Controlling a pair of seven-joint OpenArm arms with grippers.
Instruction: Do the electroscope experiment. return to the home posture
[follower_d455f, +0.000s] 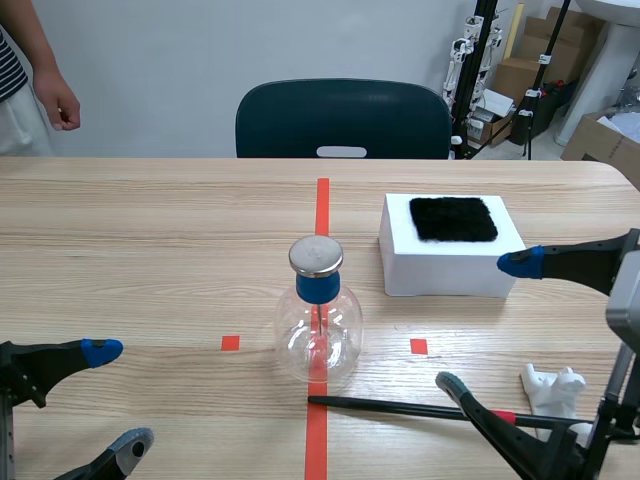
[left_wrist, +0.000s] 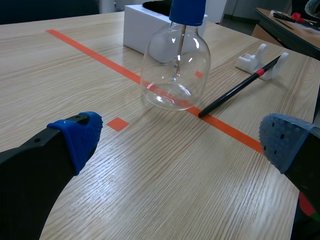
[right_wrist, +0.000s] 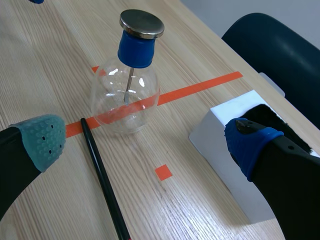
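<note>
Nearest the robot, the left gripper (follower_d455f: 115, 398) sits low over the table (follower_d455f: 150, 230), to the left of the electroscope (follower_d455f: 318, 325) and on the robot's side of it. Its two fingers are spread wide with nothing between them. The right gripper (follower_d455f: 487, 322) is to the electroscope's right, its fingers likewise wide apart and holding nothing; one blue-padded fingertip (follower_d455f: 520, 262) hangs in front of the white box (follower_d455f: 445, 265), and the other is down by the black rod (follower_d455f: 400, 408). That rod lies just on the robot's side of the electroscope. One end lies on the red centre tape close to the flask's base, and the rest runs off to the right, with a red band near the far end. That end rests raised on a small white holder (follower_d455f: 553, 388). The electroscope stands upright on the centre tape, a clear round flask with a blue stopper, a flat metal disc on top and a thin rod hanging down inside. Beyond it and to the right, apart from it, the white box carries a black fur pad (follower_d455f: 453, 218) on its top. Farther still, past the table's far edge, stands a dark chair (follower_d455f: 343, 118), and well to the left of it a person's hand (follower_d455f: 57, 105) hangs beside a striped sleeve.
</note>
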